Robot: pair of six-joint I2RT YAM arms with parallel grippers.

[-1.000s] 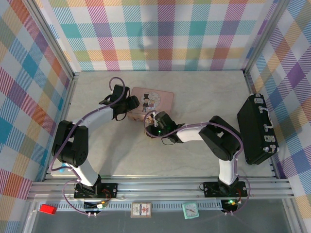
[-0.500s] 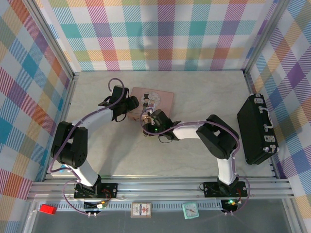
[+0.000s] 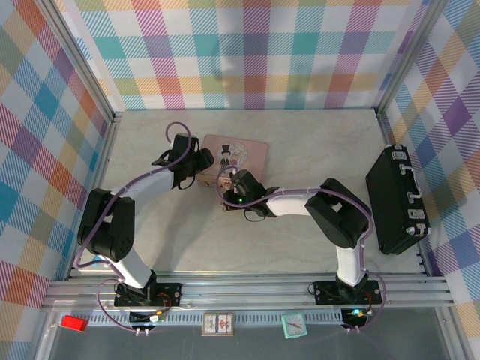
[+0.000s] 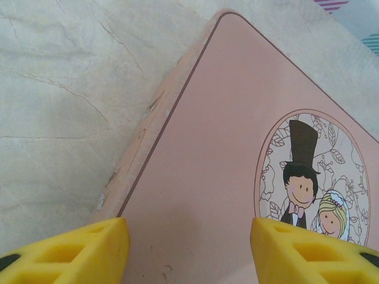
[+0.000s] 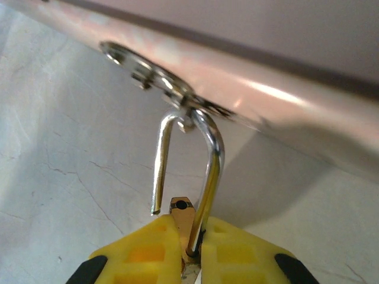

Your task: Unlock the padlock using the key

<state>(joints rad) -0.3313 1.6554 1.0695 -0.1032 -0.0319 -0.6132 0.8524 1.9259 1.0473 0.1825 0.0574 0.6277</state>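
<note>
Plaid walls closed in a pale marbled tabletop [image 3: 300,240], with a black case [image 3: 396,201] lying along its right edge, well apart from the work. Nearer the middle sat the pink tin [image 3: 251,154], and both of your arms reached in to it.

Your left tool [image 4: 186,242] hung over the tin's lid near one corner. Its yellow fingers [image 4: 71,251] stood about half apart, with nothing between them but the lid below. I could not tell whether they pressed on the tin or only hovered.

Your right tool [image 5: 190,236] was at the tin's near side, its fingers closed tight on the brass padlock [image 5: 182,214]. The padlock hung from the tin's hasp [image 5: 154,74] by its shackle [image 5: 210,154]. One leg of the shackle ran down into the body between your fingers. The other ended bare, just beside the body and clear of its hole.

By that, I judge the lock was already sprung and the key's part done. The step in hand looked like freeing the padlock from the hasp.

For the next move, you would need to keep the grip firm and swing or slide the body so the free leg threads back out through the hasp. The left tool could steady the tin meanwhile, since a light tin may drag along with the pull.
</note>
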